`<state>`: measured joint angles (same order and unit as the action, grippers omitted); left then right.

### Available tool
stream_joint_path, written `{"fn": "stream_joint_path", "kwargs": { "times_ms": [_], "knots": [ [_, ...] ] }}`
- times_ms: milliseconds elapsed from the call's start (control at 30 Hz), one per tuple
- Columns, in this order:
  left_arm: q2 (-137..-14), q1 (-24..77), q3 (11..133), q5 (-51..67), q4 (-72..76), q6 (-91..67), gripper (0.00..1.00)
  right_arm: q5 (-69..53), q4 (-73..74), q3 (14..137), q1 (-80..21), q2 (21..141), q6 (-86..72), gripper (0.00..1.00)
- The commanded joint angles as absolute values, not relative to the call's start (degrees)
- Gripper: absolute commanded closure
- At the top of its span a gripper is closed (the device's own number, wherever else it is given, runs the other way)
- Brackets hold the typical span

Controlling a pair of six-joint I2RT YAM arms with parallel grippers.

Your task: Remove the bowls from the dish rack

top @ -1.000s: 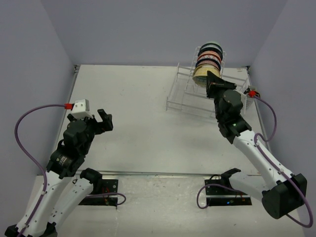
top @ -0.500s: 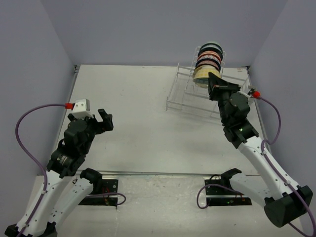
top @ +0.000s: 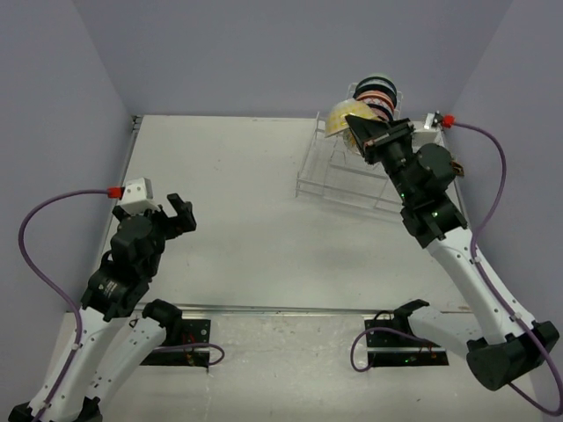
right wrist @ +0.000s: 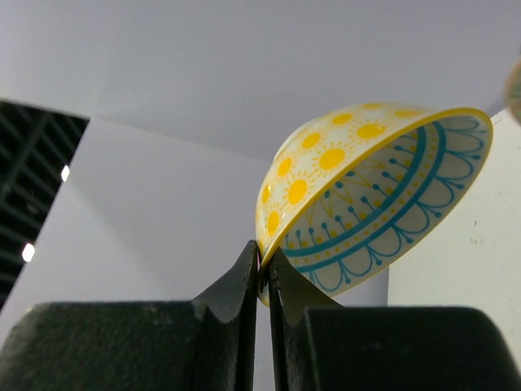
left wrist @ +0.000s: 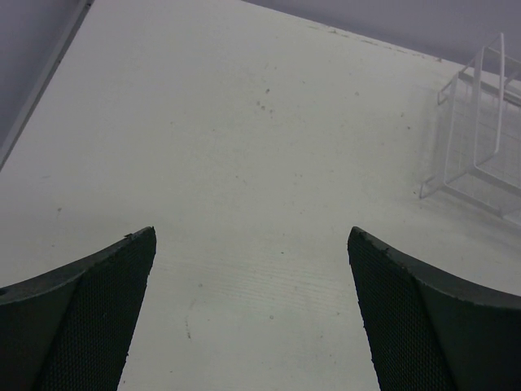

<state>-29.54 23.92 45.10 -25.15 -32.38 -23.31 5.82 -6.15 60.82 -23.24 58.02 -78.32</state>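
Yellow bowl [right wrist: 358, 175], sun dots outside, blue pattern inside, tilted in the air above the dish rack [top: 327, 169], rim pinched by right gripper [right wrist: 262, 259]. Striped bowls [top: 378, 90] stand on edge in the white wire rack's tall tier.

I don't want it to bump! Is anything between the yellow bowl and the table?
Only the rack right below the bowl. The right tool holds it by the rim; nothing else shows.

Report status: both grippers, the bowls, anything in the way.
Right gripper shut on rim of yellow sun-patterned bowl, above clear wire dish rack. Left gripper open, empty, over table. Striped bowls in rack. No obstruction seen.
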Motion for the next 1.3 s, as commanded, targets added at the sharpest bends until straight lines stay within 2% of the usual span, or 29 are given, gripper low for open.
{"fn": "stream_joint_path", "kwargs": {
  "times_ms": [0,100,200,300,400,500,700,833,1000,1267],
  "knots": [
    [-27.5,23.8,46.3,-31.4,-32.8,-24.6,0.0,-6.8,-8.1,69.0,-24.0,62.0,-67.1,1.0],
    [-25.8,23.8,46.4,-33.4,-33.3,-25.3,0.0,-14.4,-3.0,75.5,-26.0,68.2,-59.3,1.0],
    [-24.2,23.8,46.4,-34.9,-33.5,-25.8,0.0,-14.7,5.5,82.4,-31.4,74.1,-48.6,1.0],
    [-22.9,23.8,46.4,-35.9,-33.7,-26.4,0.0,-7.1,16.7,89.7,-41.4,79.1,-33.5,1.0],
    [-22.2,23.8,46.4,-36.8,-34.1,-26.9,0.0,-2.7,23.7,93.8,-46.1,83.6,-27.0,1.0],
    [-21.5,23.8,46.8,-39.0,-35.1,-28.1,0.0,10.0,34.0,99.2,-53.2,90.6,-17.5,1.0],
    [-19.7,23.8,46.8,-41.1,-35.8,-29.3,0.0,25.0,53.9,109.0,-63.0,108.0,-14.8,1.0],
    [-19.2,23.8,46.9,-42.0,-36.5,-29.8,0.0,25.1,63.4,110.0,-66.7,119.0,-15.0,1.0],
    [-19.2,23.8,47.0,-42.5,-36.7,-30.1,0.0,23.9,61.0,103.1,-68.0,122.0,-15.2,1.0],
    [-19.6,23.8,47.0,-42.5,-36.8,-30.1,0.0,22.7,61.4,99.7,-68.4,123.6,-15.2,1.0]
  ]
}}
